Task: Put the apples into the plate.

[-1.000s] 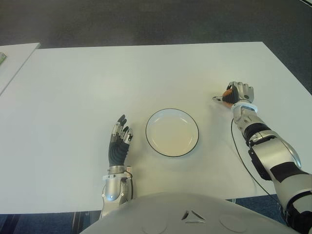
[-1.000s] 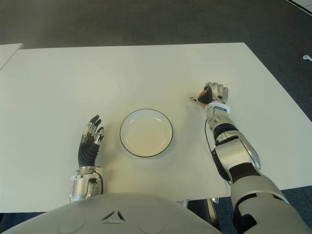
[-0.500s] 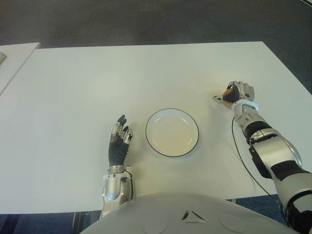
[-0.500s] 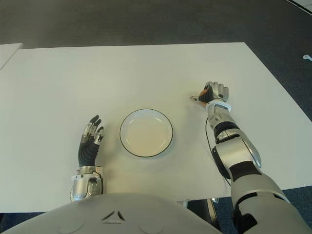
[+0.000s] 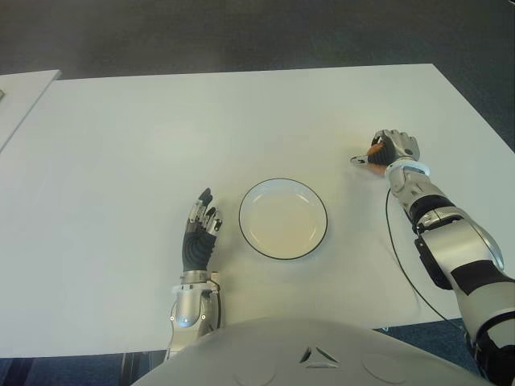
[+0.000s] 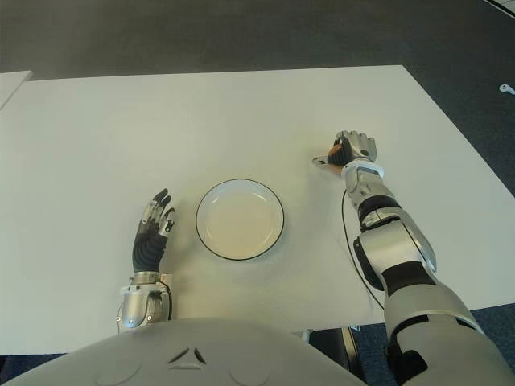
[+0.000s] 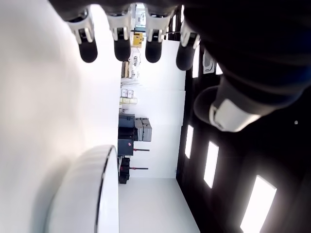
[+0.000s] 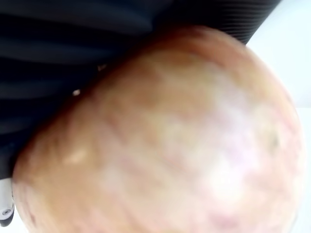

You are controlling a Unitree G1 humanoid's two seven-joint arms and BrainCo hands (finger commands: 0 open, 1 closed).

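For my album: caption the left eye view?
Right hand grips an apple; empty plate waits.

- The white surface [image 5: 241, 121] fills most of the view.
- Dark carpeted floor [image 5: 241, 36] lies beyond the surface's far edge.
- A second white tabletop [image 5: 24, 96] stands just off the surface's left side.

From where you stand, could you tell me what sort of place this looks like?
Probably an office or lab test area: a plain white table, dark carpet beyond it, and just one plate laid out before the robot.
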